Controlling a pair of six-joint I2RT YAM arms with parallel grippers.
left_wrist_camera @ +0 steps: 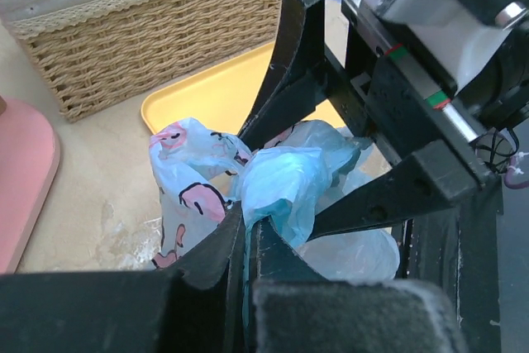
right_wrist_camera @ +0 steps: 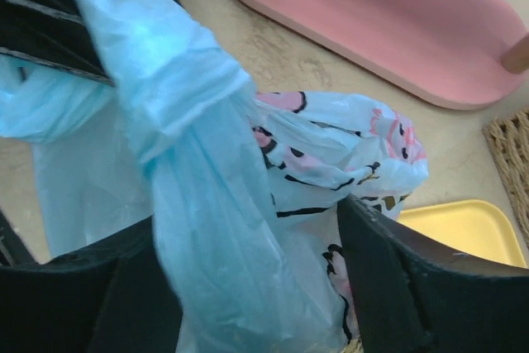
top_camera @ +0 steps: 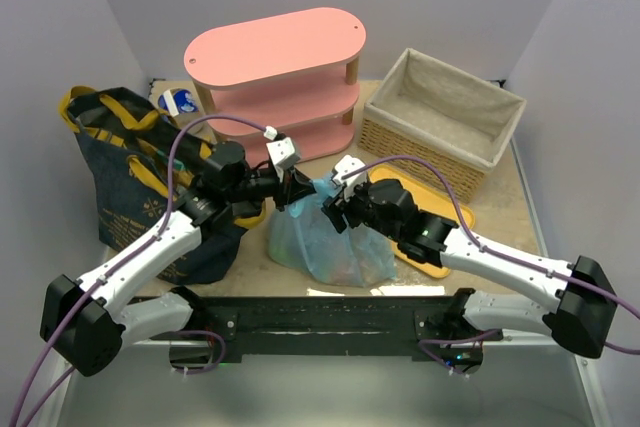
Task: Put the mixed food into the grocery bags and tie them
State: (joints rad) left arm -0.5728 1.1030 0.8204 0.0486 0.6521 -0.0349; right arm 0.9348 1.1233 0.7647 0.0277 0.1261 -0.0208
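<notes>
The light-blue patterned plastic bag (top_camera: 330, 242) stands at the table's middle with its top gathered into a twisted strand (right_wrist_camera: 190, 121). My left gripper (top_camera: 293, 190) is shut on that strand, and in the left wrist view its jaws (left_wrist_camera: 245, 233) pinch the blue plastic (left_wrist_camera: 281, 179). My right gripper (top_camera: 338, 205) is open, its fingers (left_wrist_camera: 285, 97) on either side of the strand without clamping it (right_wrist_camera: 248, 279). The dark navy tote (top_camera: 125, 182) with yellow handles stands at the left. The mixed food is hidden inside the bags.
A pink oval shelf (top_camera: 275, 67) stands at the back. A lined wicker basket (top_camera: 420, 142) is at the back right. A yellow tray (top_camera: 420, 263) lies under my right arm. A small blue and white round thing (top_camera: 180, 102) sits behind the tote.
</notes>
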